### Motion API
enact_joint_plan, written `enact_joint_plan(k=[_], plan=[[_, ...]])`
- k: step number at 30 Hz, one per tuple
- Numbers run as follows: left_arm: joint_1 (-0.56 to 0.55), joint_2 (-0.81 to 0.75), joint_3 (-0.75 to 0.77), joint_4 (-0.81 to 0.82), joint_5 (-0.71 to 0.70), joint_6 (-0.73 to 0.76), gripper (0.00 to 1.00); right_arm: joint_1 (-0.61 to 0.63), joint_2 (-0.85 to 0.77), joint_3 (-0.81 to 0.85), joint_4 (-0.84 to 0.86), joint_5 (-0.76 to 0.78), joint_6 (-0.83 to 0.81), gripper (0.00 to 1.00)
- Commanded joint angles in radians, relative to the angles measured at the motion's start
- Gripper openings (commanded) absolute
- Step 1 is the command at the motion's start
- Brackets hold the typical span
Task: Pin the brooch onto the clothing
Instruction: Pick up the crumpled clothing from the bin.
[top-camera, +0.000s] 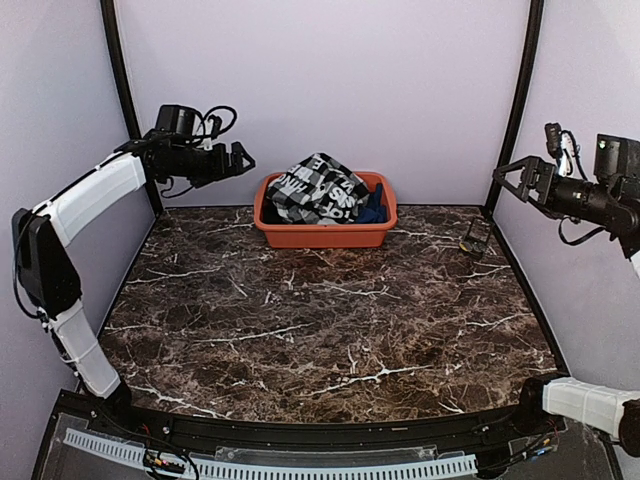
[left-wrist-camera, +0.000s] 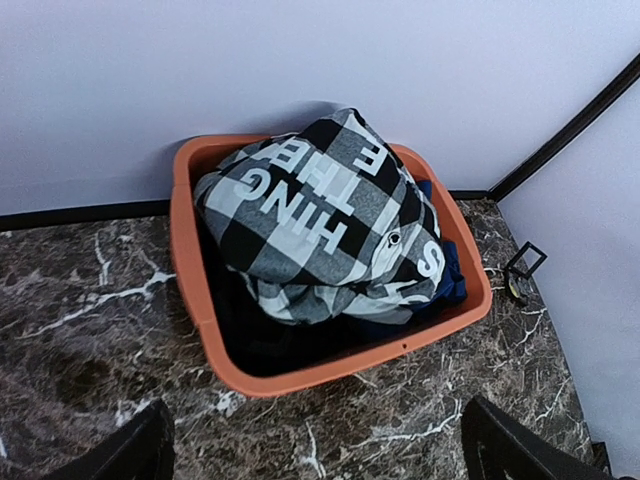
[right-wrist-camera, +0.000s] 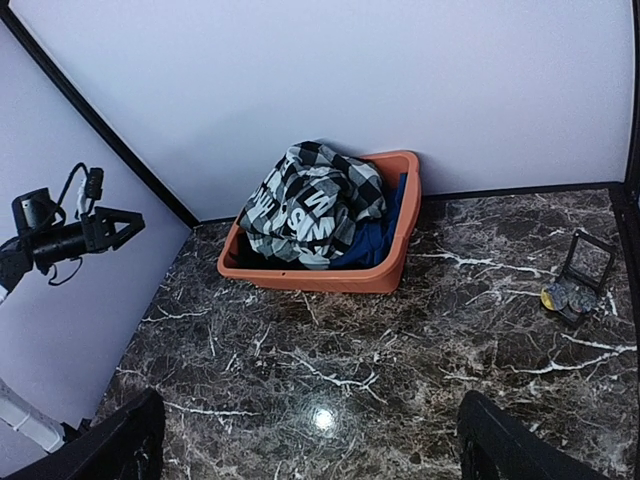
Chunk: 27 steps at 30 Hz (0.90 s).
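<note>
The clothing, a black-and-white checked shirt with large white letters, lies bunched on top of an orange basin at the back of the table. A small gold-toned piece that looks like the brooch sits in an open black case at the back right. My left gripper hangs high to the left of the basin, open and holding nothing. My right gripper hovers high at the far right, also open and holding nothing.
Under the shirt in the basin lie a blue garment and a black garment. The dark marble table has lilac walls and black corner posts around it.
</note>
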<state>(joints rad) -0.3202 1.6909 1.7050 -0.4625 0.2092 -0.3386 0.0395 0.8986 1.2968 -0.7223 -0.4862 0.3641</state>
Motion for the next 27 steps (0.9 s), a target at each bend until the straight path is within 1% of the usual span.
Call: enact_joint_plan(k=[1,6,11,16,18,21,24,27], plan=[[-0.034,0.142,0.102,0.185,0.087,-0.038,1.0,0.005,-0.01,-0.031,0.059,-0.031,-0.002,0.99],[-0.069,0.3,0.187,0.279,0.04,-0.019,1.0,0.005,-0.017,-0.059,0.061,-0.045,0.01,0.99],[-0.106,0.444,0.294,0.28,-0.088,0.059,1.0,0.005,-0.023,-0.063,0.064,-0.048,0.017,0.99],[-0.148,0.513,0.296,0.342,-0.226,0.163,1.0,0.005,-0.026,-0.068,0.069,-0.064,0.031,0.99],[-0.158,0.537,0.298,0.358,-0.256,0.189,1.0,0.004,-0.028,-0.073,0.07,-0.067,0.035,0.99],[-0.163,0.567,0.306,0.367,-0.274,0.195,1.0,0.004,-0.033,-0.082,0.073,-0.069,0.04,0.99],[-0.163,0.603,0.323,0.369,-0.279,0.184,0.96,0.005,-0.037,-0.091,0.075,-0.069,0.045,0.99],[-0.163,0.646,0.36,0.358,-0.282,0.179,0.95,0.005,-0.04,-0.094,0.076,-0.072,0.05,0.99]])
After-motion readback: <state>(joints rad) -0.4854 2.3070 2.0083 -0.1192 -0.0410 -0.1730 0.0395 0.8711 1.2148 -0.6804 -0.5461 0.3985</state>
